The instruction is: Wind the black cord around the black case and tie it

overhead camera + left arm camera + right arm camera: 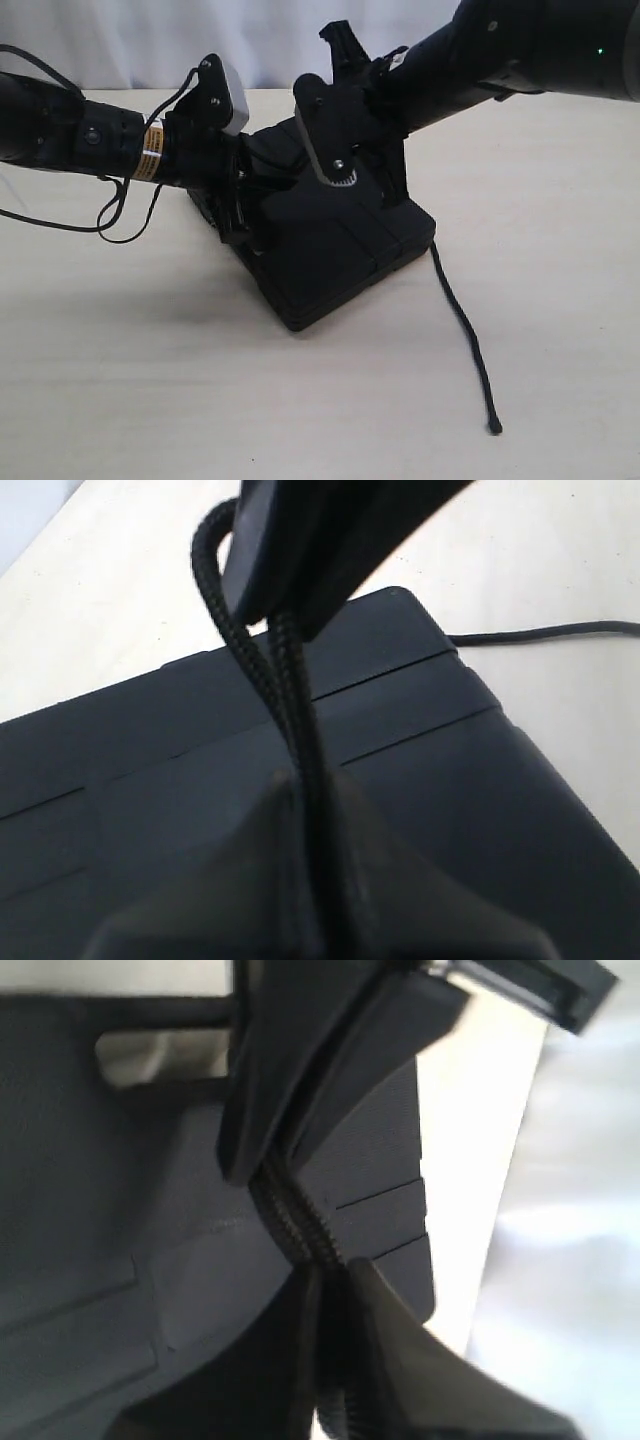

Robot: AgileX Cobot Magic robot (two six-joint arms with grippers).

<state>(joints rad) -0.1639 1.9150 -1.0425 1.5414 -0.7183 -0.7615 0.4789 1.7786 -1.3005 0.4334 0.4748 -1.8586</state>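
The black case (340,250) lies flat on the pale table, its handle slot (160,1055) visible in the right wrist view. Both grippers meet above its top, visible in the exterior view at the ends of the black arms. My left gripper (310,780) is shut on the black cord (285,680), two strands running up from its jaws to the other gripper. My right gripper (335,1275) is shut on the black cord (290,1215) too, two braided strands pinched between its fingers. A loose tail of cord (465,330) trails from the case's right corner across the table to a small tip (494,428).
Thin smooth black robot cables (120,215) loop on the table at the left beside the left arm (80,140). The right arm (500,50) reaches in from the upper right. A white backdrop (150,40) stands behind the table's far edge.
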